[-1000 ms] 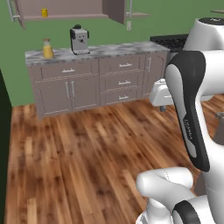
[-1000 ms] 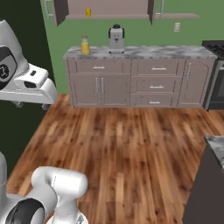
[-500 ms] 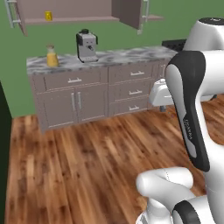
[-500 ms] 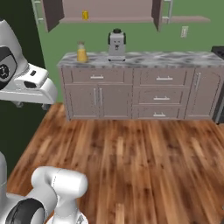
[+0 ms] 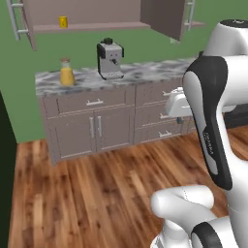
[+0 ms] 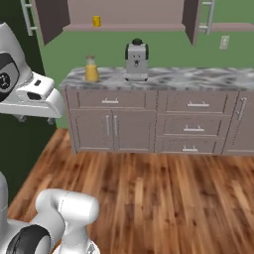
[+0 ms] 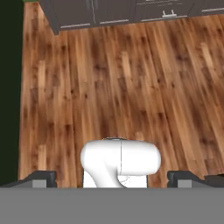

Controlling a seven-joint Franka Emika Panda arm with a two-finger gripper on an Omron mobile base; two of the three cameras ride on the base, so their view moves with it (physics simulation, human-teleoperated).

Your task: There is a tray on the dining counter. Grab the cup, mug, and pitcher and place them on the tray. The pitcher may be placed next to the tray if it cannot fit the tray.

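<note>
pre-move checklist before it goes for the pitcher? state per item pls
1. Gripper open and empty: ok, the tips stand wide apart at the edges of the hand view with nothing between them.
2. Pitcher located: ok, upright on the grey marble counter, left of the coffee machine.
3. Mug located: ok, small yellow thing on the open cabinet shelf above.
4. Cup and tray located: cannot tell.
5. Pitcher within reach: not ok, a stretch of wood floor lies between base and cabinets.
6. Floor path clear: ok.
</note>
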